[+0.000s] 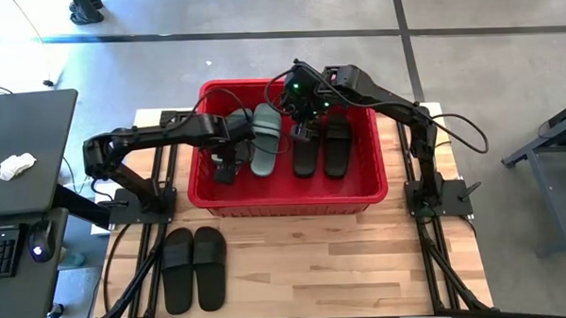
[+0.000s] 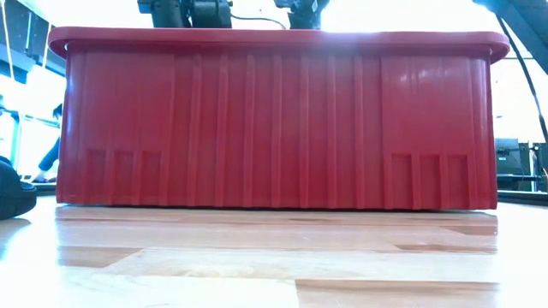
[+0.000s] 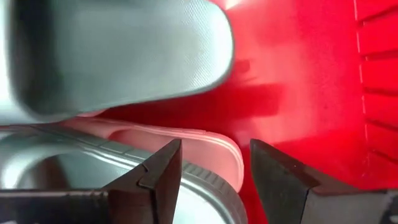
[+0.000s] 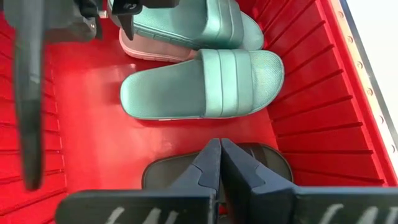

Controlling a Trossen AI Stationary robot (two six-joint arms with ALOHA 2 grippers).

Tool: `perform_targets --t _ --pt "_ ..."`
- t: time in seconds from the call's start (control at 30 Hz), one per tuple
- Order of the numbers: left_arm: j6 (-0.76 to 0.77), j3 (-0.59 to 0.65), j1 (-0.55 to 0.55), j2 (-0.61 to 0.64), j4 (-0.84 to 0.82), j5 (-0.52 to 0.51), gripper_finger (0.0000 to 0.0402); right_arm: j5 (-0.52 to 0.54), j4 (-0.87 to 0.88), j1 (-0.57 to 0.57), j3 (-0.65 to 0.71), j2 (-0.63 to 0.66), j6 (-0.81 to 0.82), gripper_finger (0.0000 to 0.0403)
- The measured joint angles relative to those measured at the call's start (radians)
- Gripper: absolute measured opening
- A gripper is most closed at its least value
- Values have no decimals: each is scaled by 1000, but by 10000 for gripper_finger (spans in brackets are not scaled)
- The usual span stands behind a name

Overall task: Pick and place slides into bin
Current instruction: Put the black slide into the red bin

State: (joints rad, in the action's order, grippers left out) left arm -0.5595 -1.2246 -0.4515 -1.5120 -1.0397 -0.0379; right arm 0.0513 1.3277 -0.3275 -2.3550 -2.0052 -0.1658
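The red bin (image 1: 289, 201) stands mid-table and fills the low view (image 2: 274, 120). Two sage-green slides (image 4: 205, 84) (image 4: 193, 25) lie in it, the farther one on a pale pink slide (image 4: 143, 50), with two black slides (image 1: 306, 151) (image 1: 337, 143) beside them. My left gripper (image 3: 214, 180) is open low inside the bin, at the pink slide's end (image 3: 186, 140) and a green slide (image 3: 118, 56). My right gripper (image 4: 219, 155) is shut high above a black slide (image 4: 168, 174) in the bin. My left gripper has one finger (image 3: 161, 174) over the stacked green and pink slides' end, the other over the bin floor; I cannot tell whether it touches them. My right gripper points its shut fingertips down at the black slide's strap end (image 4: 261, 155); they do not touch it.
A black pair (image 1: 194, 266) lies side by side on the wooden table in front of the bin, toward the left; one shows at the low view's left edge (image 2: 13, 188). A desk with a keyboard (image 1: 19, 159) stands left of the table.
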Motion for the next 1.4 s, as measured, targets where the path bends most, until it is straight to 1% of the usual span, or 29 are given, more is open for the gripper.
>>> perform_targets --t 0.17,0.33,0.53,0.73,0.9,1.0,1.07,1.13,1.3,1.4 --pt "17 -56 0 21 -3 -7 172 0 0 0 0 0 0 0" --pt "19 -114 0 57 -15 -40 172 0 18 0 0 0 0 0" --pt "19 -195 0 104 -59 -36 172 1 45 0 0 -1 -25 0" --pt "26 -274 0 160 -130 57 172 1 65 0 0 -1 -44 0" --pt "54 -322 0 212 -163 177 172 -6 112 0 0 -1 -45 0" --pt "83 -334 1 245 -164 265 172 -68 143 0 0 0 -52 0" --pt "106 -334 8 268 -166 321 172 -129 157 1 0 2 -61 0" --pt "123 -334 41 289 -167 361 172 -206 167 4 1 11 -68 0" --pt "197 -334 180 339 -168 456 172 -422 187 28 1 37 -100 0" --pt "305 -334 293 352 -168 435 172 -507 195 47 1 45 -116 0"
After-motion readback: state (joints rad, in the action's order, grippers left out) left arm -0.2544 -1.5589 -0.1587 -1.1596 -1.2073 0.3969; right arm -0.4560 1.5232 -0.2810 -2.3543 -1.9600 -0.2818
